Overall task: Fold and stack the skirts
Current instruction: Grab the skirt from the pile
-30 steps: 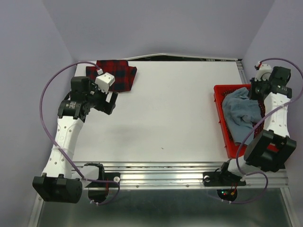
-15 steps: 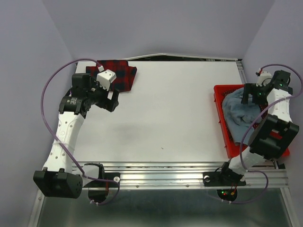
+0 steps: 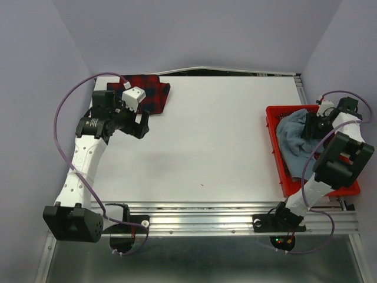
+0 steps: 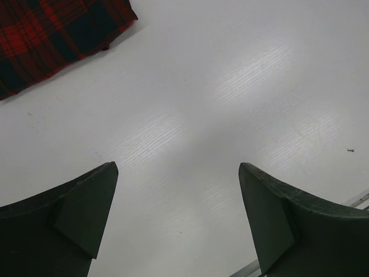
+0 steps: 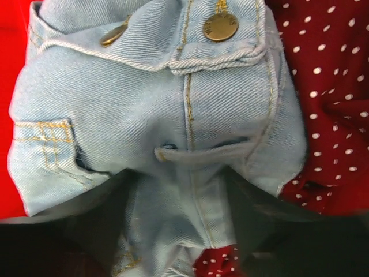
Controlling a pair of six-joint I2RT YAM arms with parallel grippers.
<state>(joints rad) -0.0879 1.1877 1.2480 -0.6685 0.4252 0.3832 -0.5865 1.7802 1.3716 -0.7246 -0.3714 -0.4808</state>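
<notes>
**Hovering Left, Buried Right: Two Skirts Well Apart**

Seen from the top camera, the plaid skirt (image 3: 148, 91) lay at the far left corner of the white worktop (image 3: 218, 135), partly under the left arm's wrist. The left claw (image 3: 140, 122) hung just beside the skirt's near edge, holding nothing. Across the worktop, the red basket (image 3: 275, 154) stood against the right edge, and the denim skirt (image 3: 293, 140) sat heaped inside it. The right claw (image 3: 308, 128) was down in the basket on top of that heap. A metal rail (image 3: 224, 215) ran along the near edge between the two arm bases.

From the left wrist, the left claw (image 4: 179, 219) was released, with its two dark fingers (image 4: 69, 219) spread wide over bare worktop (image 4: 230, 86). A corner of the plaid skirt (image 4: 52, 34) showed at the upper left, apart from the fingers. A small dark speck (image 4: 350, 150) marked the surface at the right.

From the right wrist, the denim skirt (image 5: 173, 109) filled the view, waistband uppermost. Its brass button (image 5: 220, 26) bore embossing too fine to read. Dark red polka-dot cloth (image 5: 328, 86) lay beside and beneath it, and the plain red basket (image 5: 10, 69) showed at the left. The right claw (image 5: 180, 184) was unclenched. Its blurred fingers (image 5: 98, 231) stood apart on either side of a denim fold and pressed into the cloth.
</notes>
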